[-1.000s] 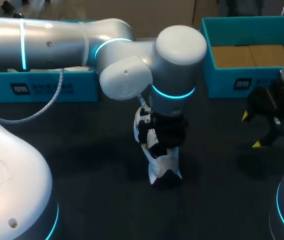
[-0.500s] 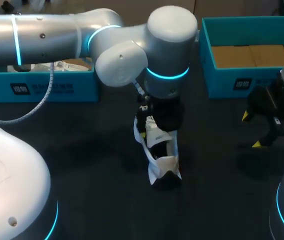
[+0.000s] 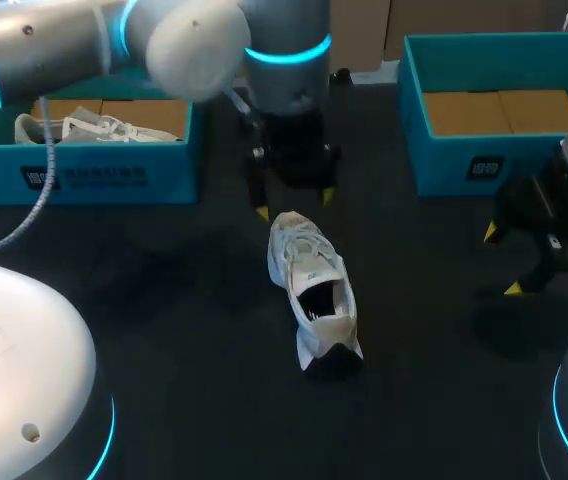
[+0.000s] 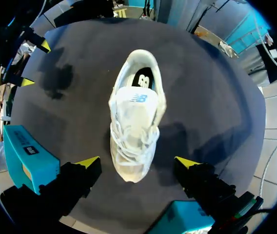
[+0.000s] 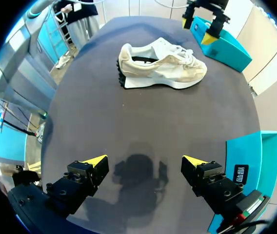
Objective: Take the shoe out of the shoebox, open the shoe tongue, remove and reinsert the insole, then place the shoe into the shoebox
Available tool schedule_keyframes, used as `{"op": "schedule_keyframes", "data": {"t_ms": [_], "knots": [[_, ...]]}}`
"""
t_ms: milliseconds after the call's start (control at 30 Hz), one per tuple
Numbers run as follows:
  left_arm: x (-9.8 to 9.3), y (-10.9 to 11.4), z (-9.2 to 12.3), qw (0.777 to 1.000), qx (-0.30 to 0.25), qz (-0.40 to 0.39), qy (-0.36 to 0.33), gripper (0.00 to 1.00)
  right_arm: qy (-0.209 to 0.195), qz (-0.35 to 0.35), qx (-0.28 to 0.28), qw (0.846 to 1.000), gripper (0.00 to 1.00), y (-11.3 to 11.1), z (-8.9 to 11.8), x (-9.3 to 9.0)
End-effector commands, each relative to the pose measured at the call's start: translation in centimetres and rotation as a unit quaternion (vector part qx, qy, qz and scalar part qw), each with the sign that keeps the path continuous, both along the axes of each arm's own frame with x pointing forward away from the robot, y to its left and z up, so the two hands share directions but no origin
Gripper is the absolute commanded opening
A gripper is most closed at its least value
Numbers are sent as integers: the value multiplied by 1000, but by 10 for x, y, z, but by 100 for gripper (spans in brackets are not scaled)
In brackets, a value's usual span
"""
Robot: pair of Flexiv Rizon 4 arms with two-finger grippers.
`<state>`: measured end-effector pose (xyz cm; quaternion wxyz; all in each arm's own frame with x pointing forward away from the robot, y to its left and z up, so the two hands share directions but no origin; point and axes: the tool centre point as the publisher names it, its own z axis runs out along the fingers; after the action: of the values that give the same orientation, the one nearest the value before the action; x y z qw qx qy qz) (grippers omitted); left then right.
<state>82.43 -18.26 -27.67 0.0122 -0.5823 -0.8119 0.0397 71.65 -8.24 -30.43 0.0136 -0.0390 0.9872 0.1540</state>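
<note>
A white shoe [image 3: 312, 283] lies on the dark table, sole down, its heel toward the near edge. In the left wrist view the shoe [image 4: 136, 122] sits just ahead of my left gripper [image 4: 138, 163], with its toe between the spread fingers but touching neither; its dark inside shows at the opening. My left gripper [image 3: 294, 203] hangs open above the table just beyond the toe. My right gripper [image 3: 502, 260] stands open and empty well to the shoe's right. From the right wrist the shoe [image 5: 160, 66] lies on its sole far ahead of the right gripper [image 5: 146, 161].
A teal shoebox [image 3: 84, 175] at the back left holds a second white shoe [image 3: 94, 125]. Another teal shoebox [image 3: 484, 165] at the back right shows only its cardboard floor. The right shoebox's corner [image 5: 248, 165] is close beside my right gripper.
My left arm has lifted off the shoe and drawn back toward the far side of the table, uncovering it. The shoe and my right arm have stayed put.
</note>
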Motion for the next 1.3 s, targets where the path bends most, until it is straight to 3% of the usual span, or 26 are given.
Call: {"op": "schedule_keyframes", "data": {"t_ms": [33,67,133,433,833,1033,1167,1300], "knots": [[-5,10,10,1000,-8,-10,1,50,-1,0,-1,1000,100,0,0,-1],[-8,9,10,1000,-6,-12,-2,45,-1,0,-1,1000,100,0,0,-1],[-13,8,10,1000,-7,-19,1,44,-1,0,-1,1000,100,0,0,-1],[-34,-5,-1,999,-10,-40,8,43,-1,0,-1,1000,100,0,0,-1],[-69,-30,-45,998,0,-64,28,43,-1,0,-1,1000,100,0,0,-1],[-81,-39,-65,996,16,-76,35,38,-1,0,-1,1000,100,0,0,-1],[-84,-39,-67,996,17,-76,40,41,-1,0,-1,1000,100,0,0,-1],[-81,-35,-49,997,0,-72,28,42,-1,0,-1,1000,100,0,0,-1]]}}
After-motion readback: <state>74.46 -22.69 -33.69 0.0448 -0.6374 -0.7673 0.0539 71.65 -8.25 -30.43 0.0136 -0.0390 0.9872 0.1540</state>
